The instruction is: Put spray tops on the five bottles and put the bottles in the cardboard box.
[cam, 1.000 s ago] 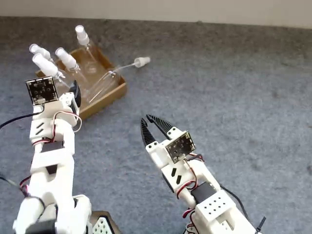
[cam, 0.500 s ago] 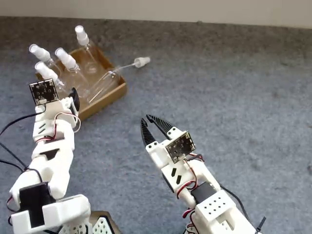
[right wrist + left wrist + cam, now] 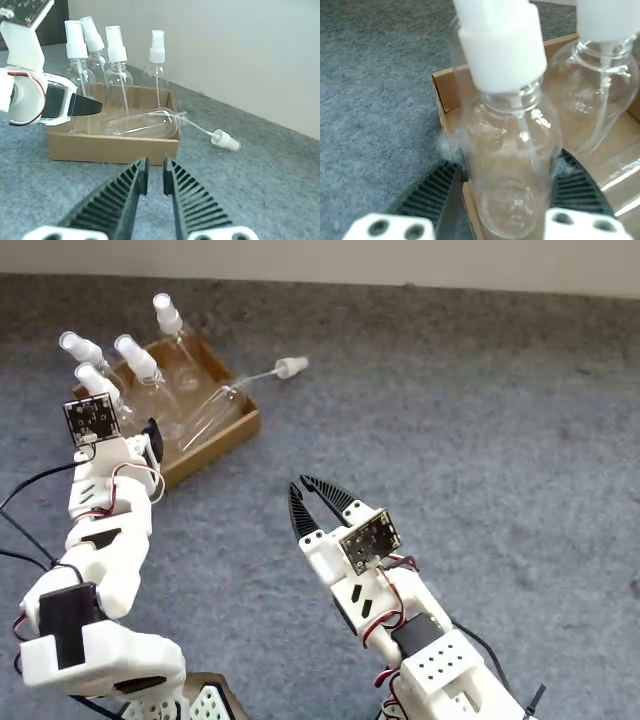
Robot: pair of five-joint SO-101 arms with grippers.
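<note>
bottles (image 3: 120, 77) are pretty much all in the cardboard box (image 3: 218, 443) at this point. four stand upright in it with white spray tops on, and the fifth bottle (image 3: 144, 126) lies on its side across the box with its neck poking over the wall. its loose spray top (image 3: 225, 140) sits on the grey carpet (image 3: 480, 420) just outside the box. it's not screwed on, and the thin tube runs back into the neck. left gripper (image 3: 509, 175) is at the corner of the box nearest its own arm, with the corner bottle (image 3: 507, 125) between its jaws. the black jaws sit against either side of the glass body, spread about as wide as the bottle, so it looks clamped on it. that bottle is upright inside the corner of the box with its white cap (image 3: 500, 45) on, and a neighbour bottle (image 3: 600, 85) stands just beside it. right gripper (image 3: 155, 161) hangs over the carpet, well apart from the box and pointing toward it. its jaws are nearly together with just a thin slit between them, and there's nothing in there.
</note>
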